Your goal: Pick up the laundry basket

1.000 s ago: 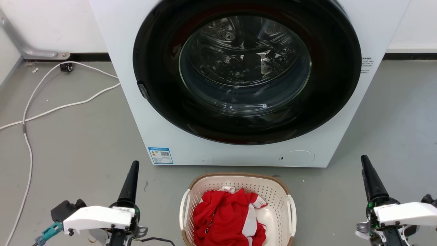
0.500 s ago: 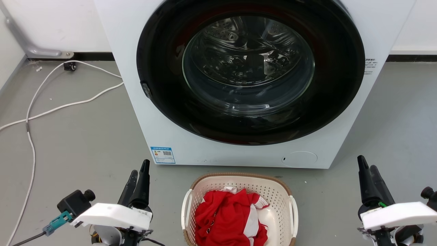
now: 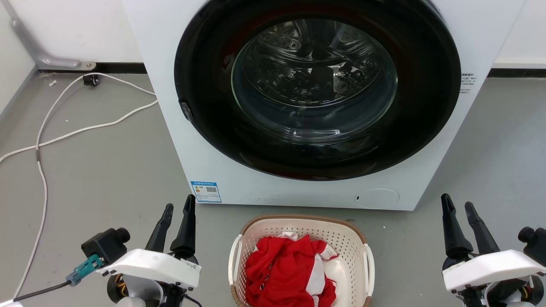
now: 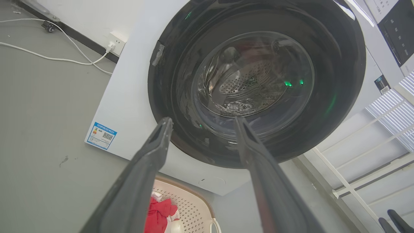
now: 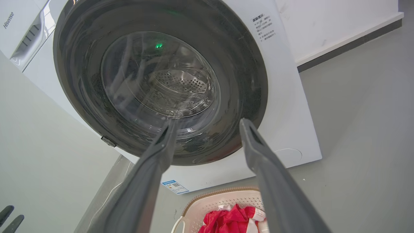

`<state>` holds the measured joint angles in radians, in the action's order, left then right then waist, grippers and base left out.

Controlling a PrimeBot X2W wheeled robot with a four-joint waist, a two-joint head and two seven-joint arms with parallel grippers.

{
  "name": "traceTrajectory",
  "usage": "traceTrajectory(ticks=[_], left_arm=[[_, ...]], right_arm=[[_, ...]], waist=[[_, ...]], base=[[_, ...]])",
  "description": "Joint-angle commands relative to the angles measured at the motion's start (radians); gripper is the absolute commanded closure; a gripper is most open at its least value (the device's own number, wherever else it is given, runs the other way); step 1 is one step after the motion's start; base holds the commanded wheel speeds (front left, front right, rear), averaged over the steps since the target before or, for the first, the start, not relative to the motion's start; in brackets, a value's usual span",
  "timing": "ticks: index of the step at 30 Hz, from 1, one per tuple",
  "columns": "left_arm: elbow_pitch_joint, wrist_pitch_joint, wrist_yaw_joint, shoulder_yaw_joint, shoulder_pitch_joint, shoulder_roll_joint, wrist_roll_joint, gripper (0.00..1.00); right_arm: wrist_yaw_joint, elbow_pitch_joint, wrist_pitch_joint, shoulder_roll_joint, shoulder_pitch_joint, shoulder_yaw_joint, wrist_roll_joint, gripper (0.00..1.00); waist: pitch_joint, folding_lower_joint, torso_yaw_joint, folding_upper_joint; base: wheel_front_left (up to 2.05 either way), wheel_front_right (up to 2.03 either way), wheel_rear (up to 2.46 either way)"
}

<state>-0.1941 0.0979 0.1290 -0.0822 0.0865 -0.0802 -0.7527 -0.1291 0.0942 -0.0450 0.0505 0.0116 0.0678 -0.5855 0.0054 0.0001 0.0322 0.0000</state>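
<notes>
Looking down from the head first: got the laundry basket (image 3: pixel 341 241) parked on the grey floor (image 3: pixel 106 170) just in front of the washing machine (image 3: pixel 204 149), bottom middle of the shot, between the two grippers and clear of both. Cream plastic, walls full of little holes, brown woven-look rim, a white handle (image 3: pixel 232 260) on each side. Holds a crumpled red garment (image 3: pixel 281 273) with white bits, piled toward the left half. Looks like one piece, hard to say for sure. Left gripper (image 3: pixel 179 203) with fingers spread, gripping nothing. Same deal for the right gripper (image 3: pixel 457 201).

Switching to the left wrist: staring along the left gripper (image 4: pixel 203 119), fingers well apart, at the machine's round glass door (image 4: pixel 252 81) with the steel drum behind it. Catches just a corner of the basket (image 4: pixel 190 207) at the bottom edge, red garment (image 4: pixel 158 210) poking up inside.

Over to the right wrist: right gripper (image 5: pixel 208 121) wide apart too, nothing between the fingers. Shows the far end of the basket (image 5: pixel 226 195) low down, brown rim curving over the perforated wall, red and white fabric (image 5: pixel 233 220) heaped inside.
</notes>
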Motion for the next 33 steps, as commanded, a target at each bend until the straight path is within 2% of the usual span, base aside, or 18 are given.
traceTrajectory(ticks=[1, 17, 33], left_arm=[[0.012, 0.010, 0.001, -0.002, 0.025, -0.007, 0.035, 0.00], [-0.010, 0.056, 0.002, -0.019, 0.030, -0.015, 0.236, 0.00], [-0.039, 0.096, -0.003, -0.038, 0.042, -0.024, 0.415, 0.00]], right_arm=[[-0.001, -0.021, -0.006, 0.001, 0.000, -0.001, 0.036, 0.00], [-0.002, -0.074, 0.002, 0.001, -0.042, -0.007, 0.229, 0.00], [-0.002, -0.123, 0.001, 0.000, -0.077, 0.003, 0.374, 0.00]], waist=[[0.000, -0.0001, 0.000, 0.0000], [-0.001, -0.0001, -0.005, 0.0000], [-0.005, -0.0001, -0.005, 0.0000]], base=[[0.00, 0.00, 0.00], [0.00, 0.00, 0.00], [0.00, 0.00, 0.00]])
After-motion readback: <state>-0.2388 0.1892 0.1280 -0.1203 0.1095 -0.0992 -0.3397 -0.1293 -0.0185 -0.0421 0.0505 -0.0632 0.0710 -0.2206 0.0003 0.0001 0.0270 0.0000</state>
